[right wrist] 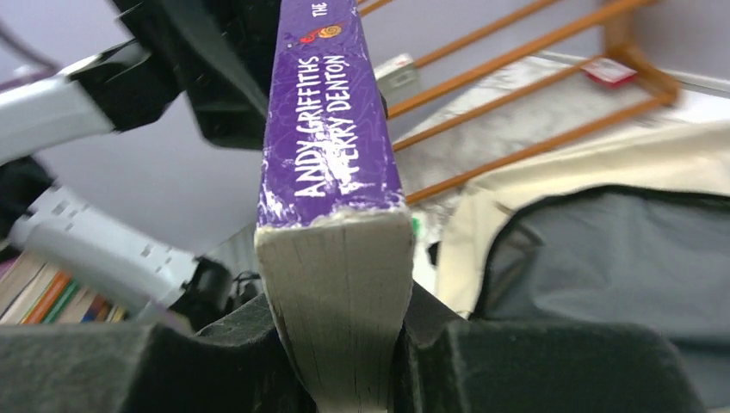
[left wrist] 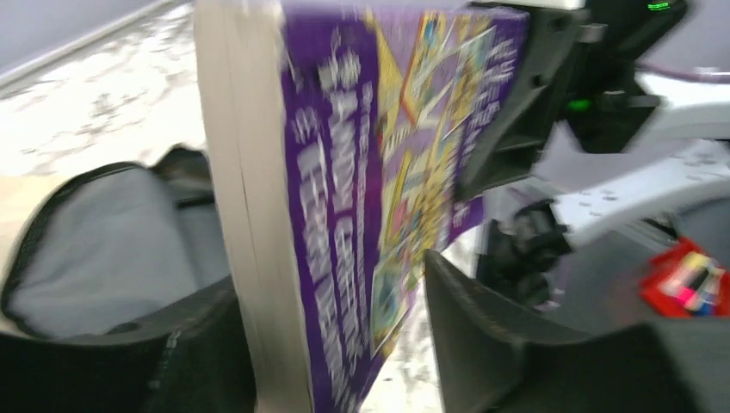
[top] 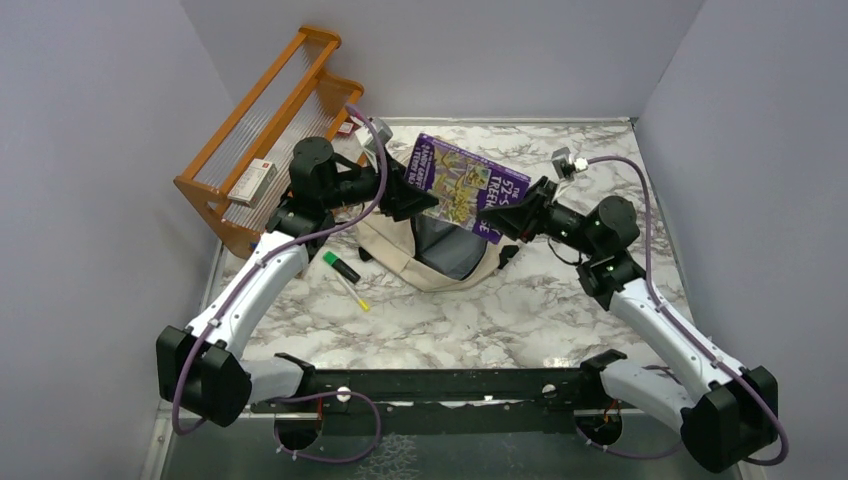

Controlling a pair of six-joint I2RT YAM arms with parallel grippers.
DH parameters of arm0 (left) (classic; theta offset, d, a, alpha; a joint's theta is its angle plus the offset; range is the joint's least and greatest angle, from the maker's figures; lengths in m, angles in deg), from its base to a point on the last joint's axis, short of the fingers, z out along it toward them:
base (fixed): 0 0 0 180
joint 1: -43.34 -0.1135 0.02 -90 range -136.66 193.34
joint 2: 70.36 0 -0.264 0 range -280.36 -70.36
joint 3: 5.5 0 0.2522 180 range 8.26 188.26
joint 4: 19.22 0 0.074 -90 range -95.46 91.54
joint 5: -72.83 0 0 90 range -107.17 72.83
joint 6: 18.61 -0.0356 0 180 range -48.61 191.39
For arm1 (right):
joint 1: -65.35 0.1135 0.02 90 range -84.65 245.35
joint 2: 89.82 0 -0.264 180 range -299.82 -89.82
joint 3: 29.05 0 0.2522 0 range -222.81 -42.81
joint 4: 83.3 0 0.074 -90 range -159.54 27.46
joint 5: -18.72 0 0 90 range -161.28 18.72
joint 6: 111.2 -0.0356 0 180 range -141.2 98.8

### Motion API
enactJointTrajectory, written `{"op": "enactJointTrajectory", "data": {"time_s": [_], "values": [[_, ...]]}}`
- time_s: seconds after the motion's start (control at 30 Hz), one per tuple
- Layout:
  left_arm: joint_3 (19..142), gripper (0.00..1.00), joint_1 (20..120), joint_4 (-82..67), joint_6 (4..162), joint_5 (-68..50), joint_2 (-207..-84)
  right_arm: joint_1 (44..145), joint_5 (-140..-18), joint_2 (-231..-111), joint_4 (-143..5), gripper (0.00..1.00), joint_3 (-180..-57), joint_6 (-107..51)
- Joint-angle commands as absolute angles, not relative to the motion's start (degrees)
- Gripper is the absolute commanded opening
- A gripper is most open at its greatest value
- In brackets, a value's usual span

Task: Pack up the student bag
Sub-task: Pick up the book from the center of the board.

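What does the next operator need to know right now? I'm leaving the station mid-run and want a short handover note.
The right gripper is shut on one end of the purple book, holding it in the air.
The left gripper is open, its fingers on either side of the book's other end, one clear of the cover.
The student bag lies on the table beneath the book, main compartment open.
Done: book lifted over the bag's mouth.
Left: lower the book in. A green marker and a yellow-tipped pen lie beside the bag, probably to pack too.
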State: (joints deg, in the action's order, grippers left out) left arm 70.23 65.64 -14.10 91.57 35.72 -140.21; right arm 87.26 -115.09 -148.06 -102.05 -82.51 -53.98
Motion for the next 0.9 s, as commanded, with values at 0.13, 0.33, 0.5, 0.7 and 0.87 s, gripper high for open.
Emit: {"op": "enactJointTrajectory", "data": {"time_s": [0.13,0.33,0.5,0.7,0.87], "values": [[75.48,0.76,65.75,-2.6,79.17,19.58,-145.48,86.88,-82.46,-142.39,-79.48,0.0,-86.99,-50.8],[76.79,0.76,69.61,-0.81,75.79,8.68,-150.35,85.74,-72.37,-144.23,-69.75,0.01,-90.44,-52.62],[80.82,0.76,78.35,5.07,66.87,-4.95,-156.75,73.53,-86.67,-149.03,-66.01,0.01,-91.7,-57.55],[86.33,0.76,84.16,8.18,60.81,-14.98,-165.56,54.53,-107.68,-151.24,-73.47,0.01,-85.12,-66.83],[91.25,0.77,86.95,10.08,55.11,-25.71,-174.04,52.25,-111.0,-150.56,-75.79,0.0,-83.0,-67.93]]}}
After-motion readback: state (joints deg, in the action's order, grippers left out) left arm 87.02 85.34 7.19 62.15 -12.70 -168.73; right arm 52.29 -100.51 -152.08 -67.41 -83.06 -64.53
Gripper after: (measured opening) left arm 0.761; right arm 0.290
